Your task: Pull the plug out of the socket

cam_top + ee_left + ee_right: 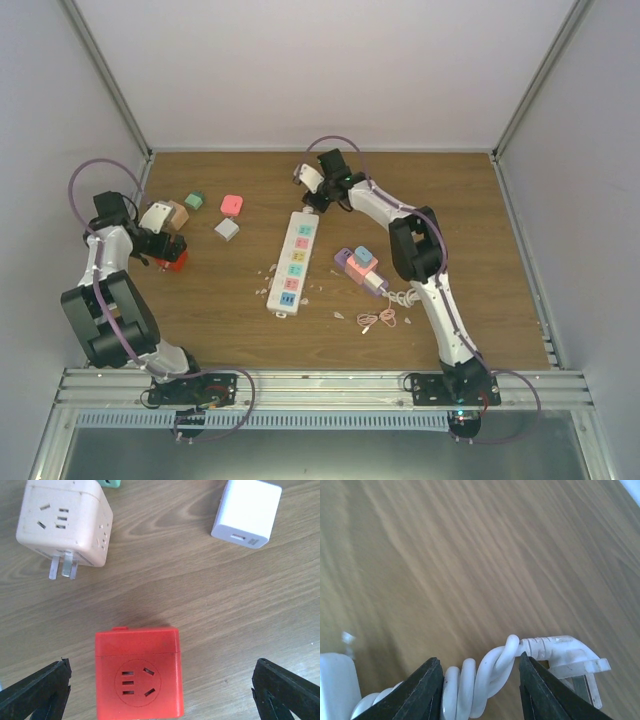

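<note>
A white power strip point(293, 262) with coloured sockets lies mid-table. Its white cord is coiled at the far end. My right gripper point(318, 184) is there, and in the right wrist view its jaws point(480, 680) are closing around the coiled cord point(470, 685). The cord's white plug point(565, 655) sticks out to the right with its prongs bare. A blue, pink and purple stack of adapters point(358, 265) lies plugged together right of the strip. My left gripper point(161, 672) hangs open over a red cube socket point(139, 672), its fingers wide apart on either side.
A beige cube socket point(65, 522) with bare prongs and a white adapter point(246, 512) lie beyond the red cube. Green point(194, 201) and pink point(232, 205) cubes sit further back. A pink cable point(378, 320) and a white cable point(402, 297) lie near the right arm.
</note>
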